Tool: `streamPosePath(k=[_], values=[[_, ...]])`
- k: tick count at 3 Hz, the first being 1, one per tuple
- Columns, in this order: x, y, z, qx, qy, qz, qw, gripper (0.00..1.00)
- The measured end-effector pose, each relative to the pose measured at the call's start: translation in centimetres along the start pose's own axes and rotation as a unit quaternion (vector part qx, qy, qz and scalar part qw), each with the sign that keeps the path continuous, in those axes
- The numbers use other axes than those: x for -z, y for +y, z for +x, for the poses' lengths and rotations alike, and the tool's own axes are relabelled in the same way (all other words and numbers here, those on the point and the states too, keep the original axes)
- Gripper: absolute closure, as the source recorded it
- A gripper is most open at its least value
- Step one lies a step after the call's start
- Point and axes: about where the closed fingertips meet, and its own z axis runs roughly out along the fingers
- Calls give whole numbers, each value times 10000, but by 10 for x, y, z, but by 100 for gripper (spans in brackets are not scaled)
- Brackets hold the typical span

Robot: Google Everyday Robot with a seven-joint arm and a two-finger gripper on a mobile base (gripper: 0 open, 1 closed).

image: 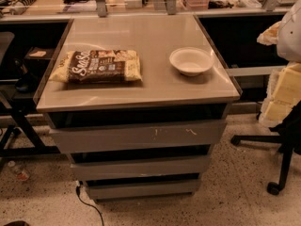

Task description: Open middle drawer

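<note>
Three drawers: grey flat fronts were stacked in the low cabinet under its smooth beige top [141,86], all seemingly pushed in.
Middle drawer [141,167]: this plain, handleless grey front sat between the wider scratched grey front [141,135] above and the narrowest grey front [143,188] below; it looked shut.
Why handleless: a dark gap ran above each front, which I judged to be the lip meant for hooking and pulling.
My gripper: I could not make it out in the camera view, so I could not tell whether my jaws were open or closed.
Top load: a brown-and-white crinkled snack bag [96,66] lay flat at left and a shallow white bowl [191,60] stood at right. They were apart and back from the front edge, probably safe from a pull.
Writing: large pale letters starting "Se" showed on the bag; the rest I could not read.
Floor: a black cable [87,206] trailed from the cabinet's lower left corner.
</note>
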Motion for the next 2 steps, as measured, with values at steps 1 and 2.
streamPosePath(k=[1,2], values=[[-1,1,0,36,-8,29,10000,0],[-30,14,4,122,58,-220,9997,0]])
